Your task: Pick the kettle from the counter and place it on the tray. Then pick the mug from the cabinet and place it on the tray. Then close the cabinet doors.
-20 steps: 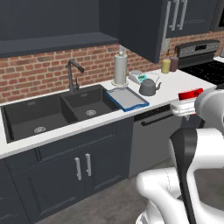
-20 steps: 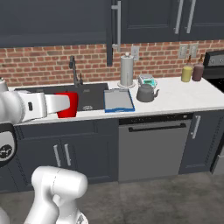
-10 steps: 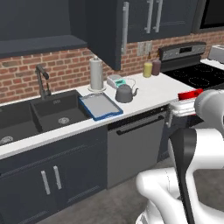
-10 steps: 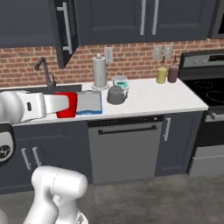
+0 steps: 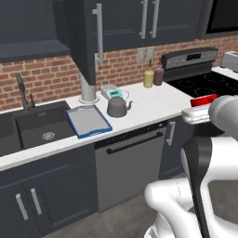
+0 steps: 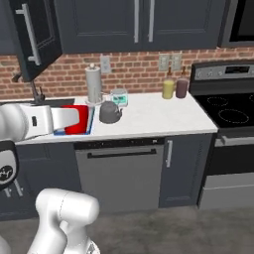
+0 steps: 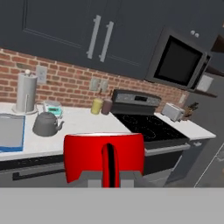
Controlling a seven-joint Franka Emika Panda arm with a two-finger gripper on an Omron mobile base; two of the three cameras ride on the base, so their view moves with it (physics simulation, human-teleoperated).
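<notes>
My gripper is shut on the red mug, carried in front of the counter; the mug sits at the arm's end. On the worktop stands the dark grey kettle, just right of the blue-rimmed tray, which lies bare. Part of the tray is hidden by the mug. One navy cabinet door hangs open above the tray.
A paper-towel roll and a teal-topped scale stand behind the kettle. Two bottles sit near the stove. The black sink lies left of the tray, a dishwasher below. A toaster and a microwave sit far right.
The whole picture has slid left, so the base has driven to the right along the counter. The mug stays in the gripper; kettle and tray have not moved on the counter.
</notes>
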